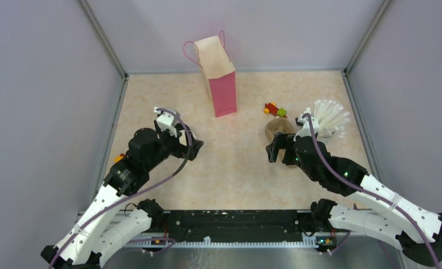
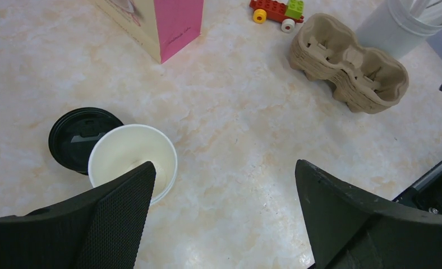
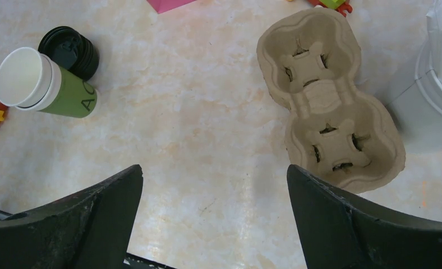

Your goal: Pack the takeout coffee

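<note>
The takeout coffee cup stands open on the table, pale inside, with a black lid lying beside it. In the right wrist view the cup has a green side with dark lettering and a doubled white rim, as if two were nested, with stacked black lids behind. My left gripper hangs open just right of the cup, its left finger in front of the rim. My right gripper is open over bare table, left of the brown cup carrier. The cup is hidden under the left arm in the top view.
A pink paper bag stands open at the back middle. The cup carrier sits beside a pale cup of white straws, with a small brick toy behind. A small orange toy lies by the left wall.
</note>
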You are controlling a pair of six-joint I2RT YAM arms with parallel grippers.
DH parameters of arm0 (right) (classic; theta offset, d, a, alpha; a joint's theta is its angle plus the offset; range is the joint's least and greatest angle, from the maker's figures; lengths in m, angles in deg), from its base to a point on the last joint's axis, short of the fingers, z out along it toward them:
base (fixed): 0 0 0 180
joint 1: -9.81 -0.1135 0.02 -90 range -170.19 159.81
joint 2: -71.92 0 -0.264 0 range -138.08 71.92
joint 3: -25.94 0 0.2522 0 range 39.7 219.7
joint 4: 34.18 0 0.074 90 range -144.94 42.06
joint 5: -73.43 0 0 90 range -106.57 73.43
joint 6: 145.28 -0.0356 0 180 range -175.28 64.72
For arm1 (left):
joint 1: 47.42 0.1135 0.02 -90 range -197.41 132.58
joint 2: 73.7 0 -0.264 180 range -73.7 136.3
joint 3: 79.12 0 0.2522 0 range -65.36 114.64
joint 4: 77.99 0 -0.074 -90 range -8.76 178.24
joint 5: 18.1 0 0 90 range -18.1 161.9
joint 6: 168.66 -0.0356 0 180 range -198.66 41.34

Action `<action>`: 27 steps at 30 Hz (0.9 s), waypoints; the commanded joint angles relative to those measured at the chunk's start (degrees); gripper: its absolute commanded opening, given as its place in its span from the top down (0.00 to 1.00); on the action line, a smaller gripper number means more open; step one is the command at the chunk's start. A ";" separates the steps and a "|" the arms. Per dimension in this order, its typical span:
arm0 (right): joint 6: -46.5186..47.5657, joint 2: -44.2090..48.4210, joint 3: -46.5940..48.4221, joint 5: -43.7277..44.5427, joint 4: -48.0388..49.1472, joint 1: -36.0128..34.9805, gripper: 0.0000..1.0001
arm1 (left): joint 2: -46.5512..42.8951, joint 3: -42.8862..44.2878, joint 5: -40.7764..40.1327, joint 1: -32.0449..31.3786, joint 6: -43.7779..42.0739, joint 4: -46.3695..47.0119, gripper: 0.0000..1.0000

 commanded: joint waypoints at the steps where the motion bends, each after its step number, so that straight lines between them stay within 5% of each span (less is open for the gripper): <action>1: 0.35 -0.30 2.15 0.28 2.45 -0.41 0.03 | 0.74 0.84 -7.53 0.19 1.83 -1.68 0.01; 16: 4.35 2.26 -1.65 -9.81 13.70 -0.41 0.04 | 12.78 6.90 -38.33 1.39 16.05 -14.49 0.02; 27: 5.47 0.76 -5.04 -14.69 20.10 -0.41 0.06 | 14.34 2.24 -20.27 16.21 23.06 -9.56 0.29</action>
